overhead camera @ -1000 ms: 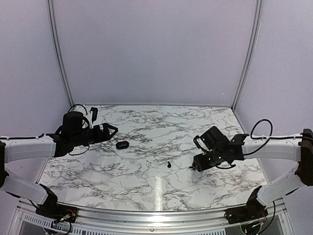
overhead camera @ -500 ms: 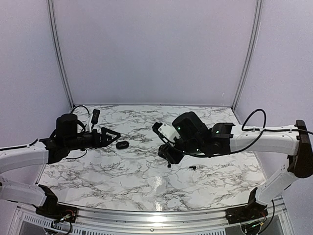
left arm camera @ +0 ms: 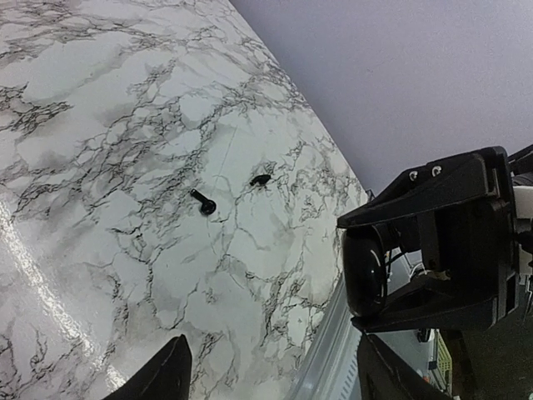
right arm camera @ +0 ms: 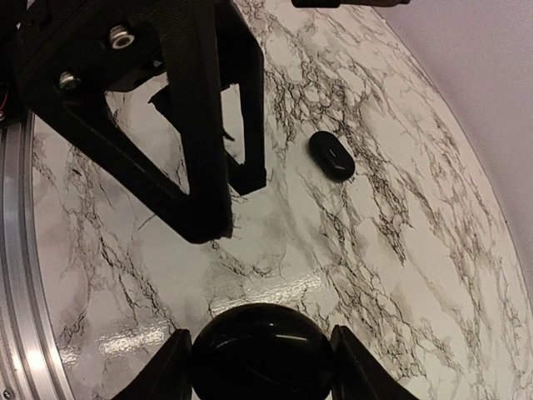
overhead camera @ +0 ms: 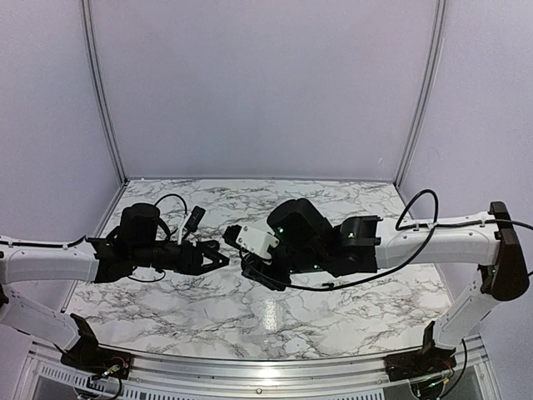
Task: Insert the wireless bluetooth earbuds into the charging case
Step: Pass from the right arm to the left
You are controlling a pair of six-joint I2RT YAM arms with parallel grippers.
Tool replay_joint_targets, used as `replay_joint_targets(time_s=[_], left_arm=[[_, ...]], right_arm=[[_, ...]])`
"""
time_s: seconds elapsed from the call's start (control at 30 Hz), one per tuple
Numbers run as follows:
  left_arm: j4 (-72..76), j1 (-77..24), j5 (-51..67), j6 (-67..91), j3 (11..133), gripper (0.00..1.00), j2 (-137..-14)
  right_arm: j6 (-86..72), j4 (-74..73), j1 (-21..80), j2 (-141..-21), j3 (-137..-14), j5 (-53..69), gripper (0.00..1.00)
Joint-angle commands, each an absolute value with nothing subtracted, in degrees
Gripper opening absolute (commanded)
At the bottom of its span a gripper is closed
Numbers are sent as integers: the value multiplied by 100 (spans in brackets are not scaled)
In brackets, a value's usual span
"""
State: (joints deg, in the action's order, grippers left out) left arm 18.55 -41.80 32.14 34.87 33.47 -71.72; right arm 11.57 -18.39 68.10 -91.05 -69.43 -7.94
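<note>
Looking along the left gripper (left arm camera: 275,379), we find its jaws apart with only bare marble showing between the fingertips. Both earbuds that we can see lie on the table (left arm camera: 83,125) beyond those tips, touched by nothing. The nearer earbud (left arm camera: 202,202) is a rounded bud with a short stem. The farther earbud (left arm camera: 261,179) lies near it, a dark sliver whose shape we cannot make out. Both are black and far smaller than the fingers, and they rest in the near half of the table, well apart from the charging case (right arm camera: 258,346). We see the right gripper (right arm camera: 258,371) clamped on that case, one finger on each side, holding it above the surface. The case is a smooth, glossy black pebble with rounded edges that catches the light. From the left wrist it reads as an upright oval set in the right gripper's angular frame. The two grippers face each other tip to tip over the middle of the table. Their fingers are matte black plastic, flat-sided and triangular, with bolt heads showing. A small dark oval object (right arm camera: 331,155) with a pale mark lies flat on the marble beyond the left fingers, and we cannot tell what it is. The tabletop is white with grey-black veining and a sheen, bordered by an aluminium rail (right arm camera: 17,275) at its near edge.
</note>
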Motion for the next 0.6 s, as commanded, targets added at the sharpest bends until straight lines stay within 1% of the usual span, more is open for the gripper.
replay_joint_targets(time_s=[0.0,0.1,0.43,0.57], left_arm=[[2250,-4378,3358,3509,3489,69,-7212],[2446,-4460,3442,3623,3542,65,-7269],[2558,-4702,3374,3621,3662,60,-7486],[2606,-4759,3368,3635,3708,53,-7532]], right_arm=[[1382,-1686,6873,-9221,-7252,-702,40],[1444,-1702,6909,-9250,-7299,-721,39],[1614,-1749,7038,-9419,-7502,-750,39],[1635,-1758,7062,-9490,-7571,-792,39]])
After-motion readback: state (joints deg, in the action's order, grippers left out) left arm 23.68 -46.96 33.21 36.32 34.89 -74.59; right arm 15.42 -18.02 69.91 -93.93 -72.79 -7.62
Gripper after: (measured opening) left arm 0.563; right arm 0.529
